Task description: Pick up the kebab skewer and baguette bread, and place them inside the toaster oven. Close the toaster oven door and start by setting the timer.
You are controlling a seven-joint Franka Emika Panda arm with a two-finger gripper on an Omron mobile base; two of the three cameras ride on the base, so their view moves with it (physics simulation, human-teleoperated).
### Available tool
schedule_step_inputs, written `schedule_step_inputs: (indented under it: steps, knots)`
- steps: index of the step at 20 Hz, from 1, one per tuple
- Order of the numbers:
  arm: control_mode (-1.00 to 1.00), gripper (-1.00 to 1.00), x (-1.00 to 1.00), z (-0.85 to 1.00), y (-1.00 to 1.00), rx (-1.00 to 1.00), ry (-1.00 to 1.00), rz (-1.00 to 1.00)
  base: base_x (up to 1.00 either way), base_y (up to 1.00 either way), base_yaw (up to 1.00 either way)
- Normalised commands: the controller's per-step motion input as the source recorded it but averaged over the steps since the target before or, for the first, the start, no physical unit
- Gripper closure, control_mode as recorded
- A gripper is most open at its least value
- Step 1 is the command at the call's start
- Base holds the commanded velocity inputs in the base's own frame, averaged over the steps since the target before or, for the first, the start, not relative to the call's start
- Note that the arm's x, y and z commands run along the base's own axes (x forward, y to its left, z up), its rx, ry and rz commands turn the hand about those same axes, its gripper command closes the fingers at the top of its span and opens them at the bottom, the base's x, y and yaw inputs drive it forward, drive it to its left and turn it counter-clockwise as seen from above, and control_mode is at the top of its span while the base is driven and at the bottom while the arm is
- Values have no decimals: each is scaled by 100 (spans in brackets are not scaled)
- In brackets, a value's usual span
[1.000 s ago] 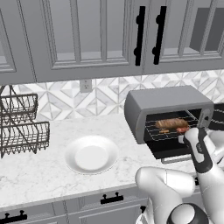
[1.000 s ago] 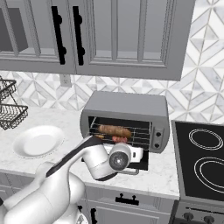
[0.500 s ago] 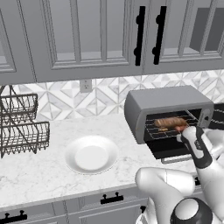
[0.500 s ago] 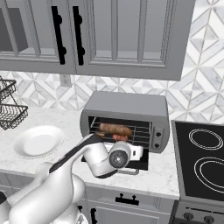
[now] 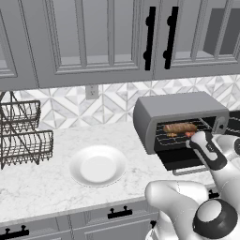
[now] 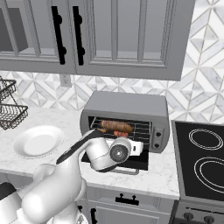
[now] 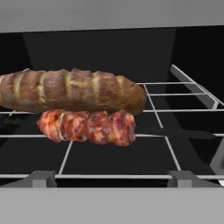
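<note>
The cabinets (image 5: 93, 37) run along the top, at 12 o'clock, with black handles (image 5: 150, 40); no brand, label or writing can be read on anything here. Below them the marble counter (image 5: 51, 187) carries the oven (image 6: 127, 116), which in the left base view sits at 3 o'clock. Its door (image 6: 138, 161) hangs open, dropped flat toward the robot. A cooktop (image 6: 203, 162) lies just beside the oven, at 3 o'clock in the right base view. A wire rack (image 5: 21, 133) stands at 9 o'clock on the counter, and a white plate (image 5: 97, 165) rests near the middle, well apart from the oven.

The gripper (image 5: 191, 139) is pushing the wire shelf into the oven, its jaws spread wide and holding nothing.

Inside, on the oven's wire shelf (image 7: 162, 131), the baguette (image 7: 70, 89) lies lengthwise with the skewer (image 7: 87, 127) just in front, touching it.
</note>
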Motion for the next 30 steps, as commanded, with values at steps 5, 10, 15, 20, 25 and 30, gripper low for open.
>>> schedule_step_inputs:
  steps: [5, 10, 15, 20, 25, 30]
  knots:
    - [-100, -100, 20, 0, 0, 0, 0, 0, 0, 0, 0]
    - [-100, -100, 16, 0, 0, 0, 0, 0, 0, 0, 0]
    - [-100, -100, 15, 0, 0, 0, -1, 0, 0, 0, 0]
    - [-100, -100, 27, 0, 1, 0, -2, 0, 0, 0, 0]
    - [-100, -100, 26, 0, 2, 0, -1, 0, 0, 0, 0]
    - [-100, -100, 20, 0, 0, 0, 0, 0, 0, 0, 0]
